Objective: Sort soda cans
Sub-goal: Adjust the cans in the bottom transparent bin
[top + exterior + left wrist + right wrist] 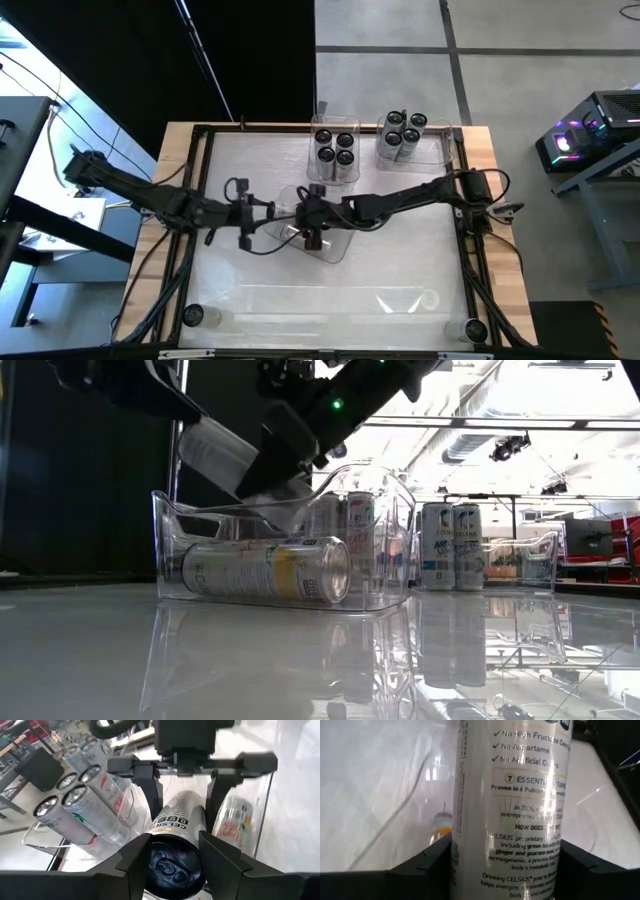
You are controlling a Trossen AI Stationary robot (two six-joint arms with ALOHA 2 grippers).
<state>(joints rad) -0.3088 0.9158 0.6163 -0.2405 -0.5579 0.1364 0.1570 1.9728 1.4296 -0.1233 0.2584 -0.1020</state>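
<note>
Glossy white table in wooden frame, concrete floor beyond, left gripper part open, right gripper pinching one tilted soda can above centre clear tray, another can lying inside.

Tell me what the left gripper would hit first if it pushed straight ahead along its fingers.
The left gripper is part open and holds nothing. Straight ahead, the right gripper holds a can; the can likely gets met first, though depth is uncertain.

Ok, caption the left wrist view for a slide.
The right gripper clamps one soda can above a clear tray.
</note>
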